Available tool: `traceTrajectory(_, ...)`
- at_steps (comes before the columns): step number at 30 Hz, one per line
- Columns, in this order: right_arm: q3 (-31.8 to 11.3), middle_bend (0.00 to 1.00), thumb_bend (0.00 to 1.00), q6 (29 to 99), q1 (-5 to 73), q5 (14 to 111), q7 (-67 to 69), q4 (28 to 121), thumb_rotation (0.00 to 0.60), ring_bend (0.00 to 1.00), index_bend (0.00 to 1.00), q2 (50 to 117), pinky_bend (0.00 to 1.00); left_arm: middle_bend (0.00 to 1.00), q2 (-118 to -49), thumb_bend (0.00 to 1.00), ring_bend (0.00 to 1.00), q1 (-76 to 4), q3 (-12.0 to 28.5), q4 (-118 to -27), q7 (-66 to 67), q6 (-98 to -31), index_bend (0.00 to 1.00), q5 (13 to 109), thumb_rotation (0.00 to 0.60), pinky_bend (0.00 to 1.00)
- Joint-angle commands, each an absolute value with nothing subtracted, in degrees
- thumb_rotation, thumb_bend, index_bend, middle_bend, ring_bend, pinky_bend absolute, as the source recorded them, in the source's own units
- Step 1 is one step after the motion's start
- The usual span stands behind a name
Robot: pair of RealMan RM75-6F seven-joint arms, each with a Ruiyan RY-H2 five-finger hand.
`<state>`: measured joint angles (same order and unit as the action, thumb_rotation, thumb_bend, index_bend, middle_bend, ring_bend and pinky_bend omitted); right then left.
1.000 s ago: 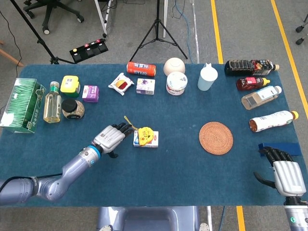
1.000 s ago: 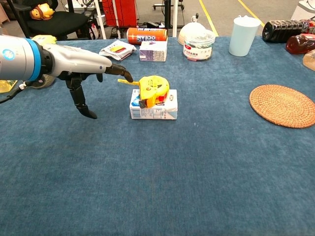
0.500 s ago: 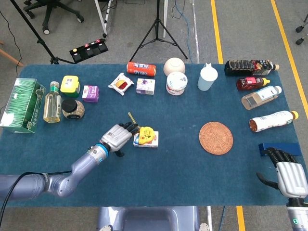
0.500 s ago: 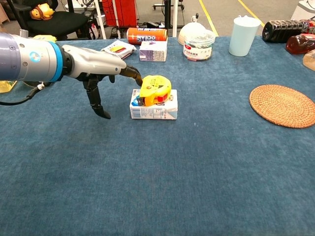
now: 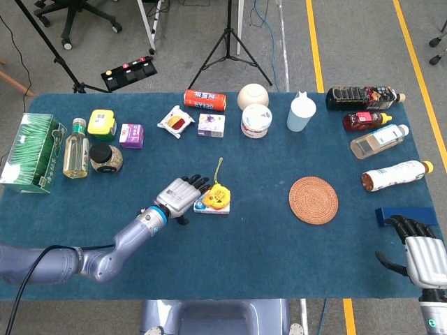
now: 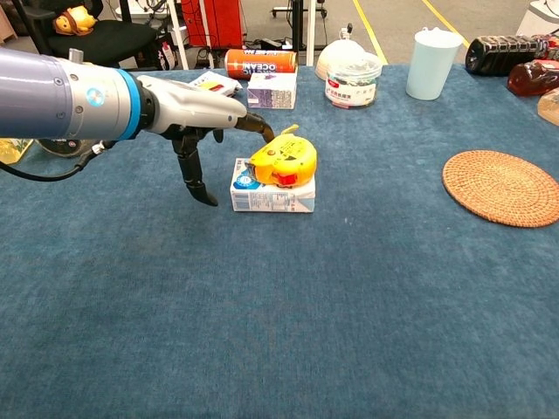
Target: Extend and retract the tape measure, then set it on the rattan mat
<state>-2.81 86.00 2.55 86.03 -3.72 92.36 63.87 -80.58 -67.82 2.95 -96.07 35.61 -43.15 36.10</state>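
Observation:
The yellow tape measure (image 5: 215, 197) (image 6: 284, 159) lies on a small white carton (image 5: 208, 208) (image 6: 271, 197) near the table's middle. Its yellow strap points toward the far side. My left hand (image 5: 180, 197) (image 6: 196, 109) reaches in from the left with its fingers stretched out. The fingertips (image 6: 259, 127) touch the tape measure's left side, and the thumb hangs down beside the carton. Nothing is gripped. The round rattan mat (image 5: 313, 200) (image 6: 504, 187) lies bare to the right. My right hand (image 5: 422, 251) rests at the table's near right corner, holding nothing.
Along the far edge stand a red can (image 5: 204, 100), small boxes (image 5: 211, 125), a lidded tub (image 5: 255, 121) and a pale cup (image 5: 300, 113). Bottles (image 5: 380, 142) lie at the right. A green box (image 5: 31, 153), a bottle and jars sit at the left.
My left hand has moved right until its fingertips reached the tape measure. The tape measure has turned on the carton, and its strap swung from the left toward the far side.

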Motion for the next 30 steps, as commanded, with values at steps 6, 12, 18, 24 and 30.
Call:
traceTrajectory(6,-2.8,0.25,0.25,86.3,2.2,85.8,-3.5,92.2,0.525,0.24,0.26,63.9,0.25,0.05,-81.9,0.17,0.00,-69.7,2.6,-94.6,35.7,-42.8,0.06,34.8,0.600,0.19)
traceTrajectory(12,-2.8,0.25,0.25,86.4,2.0,85.7,-3.4,92.1,0.523,0.24,0.26,64.0,0.25,0.05,-82.6,0.17,0.00,-70.9,2.4,-93.9,35.6,-42.6,0.06,34.5,0.600,0.19)
traceTrajectory(18,-2.9,0.25,0.25,86.5,2.0,85.8,-3.7,92.4,0.527,0.24,0.26,63.9,0.25,0.05,-82.8,0.17,0.00,-71.8,2.5,-94.0,35.1,-42.6,0.06,34.7,0.600,0.19)
traceTrajectory(24,-2.8,0.25,0.25,86.6,1.8,85.8,-3.5,92.3,0.527,0.24,0.26,64.1,0.25,0.05,-83.3,0.17,0.00,-72.4,2.2,-93.9,34.6,-42.6,0.06,34.8,0.600,0.19)
traceTrajectory(30,-2.9,0.25,0.25,86.7,1.8,85.9,-3.3,92.1,0.522,0.24,0.26,64.1,0.25,0.05,-82.9,0.17,0.00,-72.4,2.4,-94.1,34.1,-43.9,0.06,35.4,0.600,0.19)
